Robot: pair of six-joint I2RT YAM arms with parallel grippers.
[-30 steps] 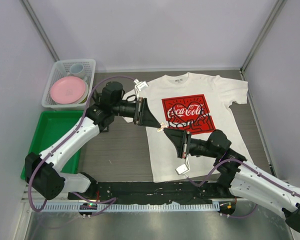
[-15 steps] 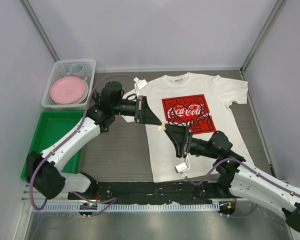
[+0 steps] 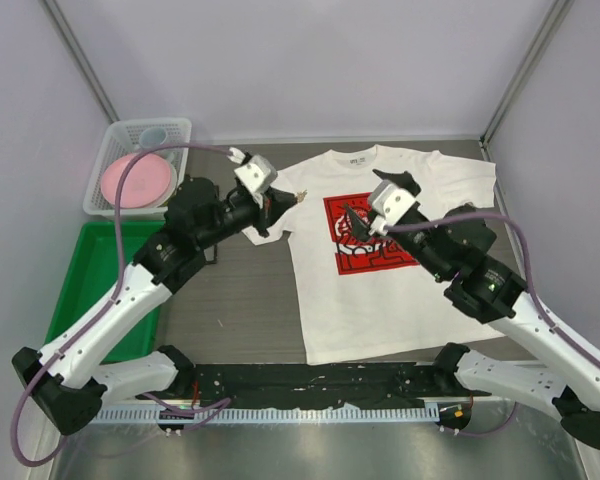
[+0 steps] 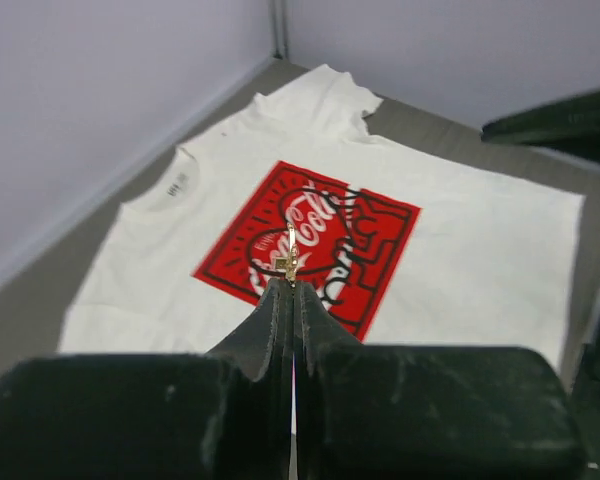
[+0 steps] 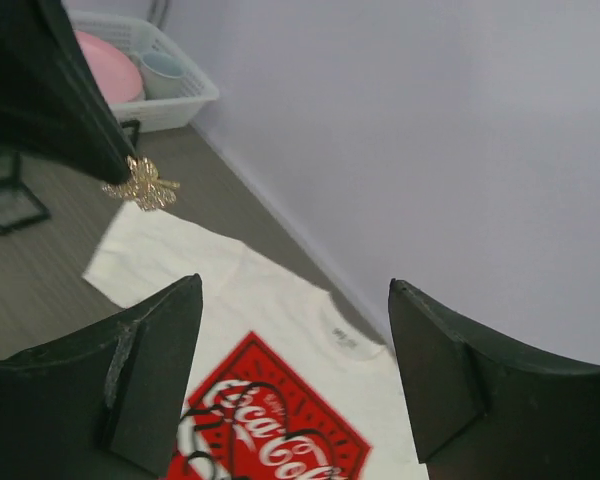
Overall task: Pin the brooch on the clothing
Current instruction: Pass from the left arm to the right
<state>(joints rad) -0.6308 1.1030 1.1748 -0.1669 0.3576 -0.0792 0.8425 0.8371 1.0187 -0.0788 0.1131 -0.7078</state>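
The clothing, a white T-shirt with a red Coca-Cola print, lies flat on the table. A small gold brooch sticks out from the tip of my left gripper, which is shut on it and held above the shirt's left sleeve. In the left wrist view the brooch shows just past the closed fingertips, over the clothing. My right gripper hovers open over the print, holding nothing. The right wrist view shows its wide-apart fingers, the brooch and the shirt below.
A white basket with a pink plate and a cup stands at the back left. A green tray lies in front of it. Grey walls close in the table on three sides.
The right gripper let go of the brooch, opened and rose back over the print. The left gripper closed on the brooch and lifted it up toward the left sleeve.
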